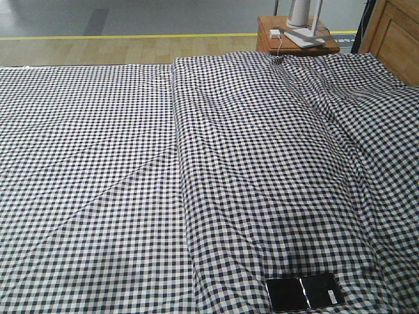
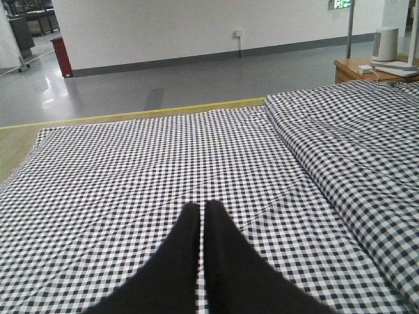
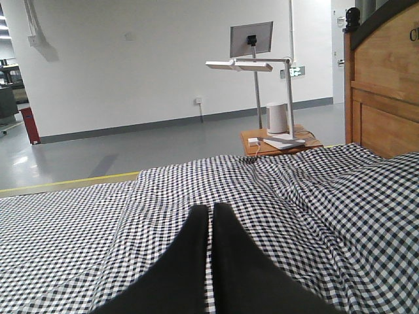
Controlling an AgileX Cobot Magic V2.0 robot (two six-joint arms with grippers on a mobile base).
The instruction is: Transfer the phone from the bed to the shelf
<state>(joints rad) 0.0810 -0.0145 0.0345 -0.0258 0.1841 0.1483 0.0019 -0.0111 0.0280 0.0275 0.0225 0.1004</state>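
The phone (image 1: 304, 292), a glossy black slab with a crease across its middle, lies flat on the checked bed (image 1: 131, 170) at the near right edge of the front view. Neither gripper shows in that view. In the left wrist view my left gripper (image 2: 201, 207) is shut with nothing between its black fingers, hovering over the bed's flat left half (image 2: 131, 170). In the right wrist view my right gripper (image 3: 211, 209) is shut too and empty, above the wrinkled right half (image 3: 294, 196). The phone shows in neither wrist view. The shelf is out of view.
A small brown nightstand (image 1: 296, 40) with a white lamp base and charger stands beyond the bed's far right corner. The wooden headboard (image 3: 383, 85) rises at the right. A raised fold (image 1: 180, 163) runs down the bed's middle. Grey floor with a yellow line (image 2: 144, 112) lies past the bed.
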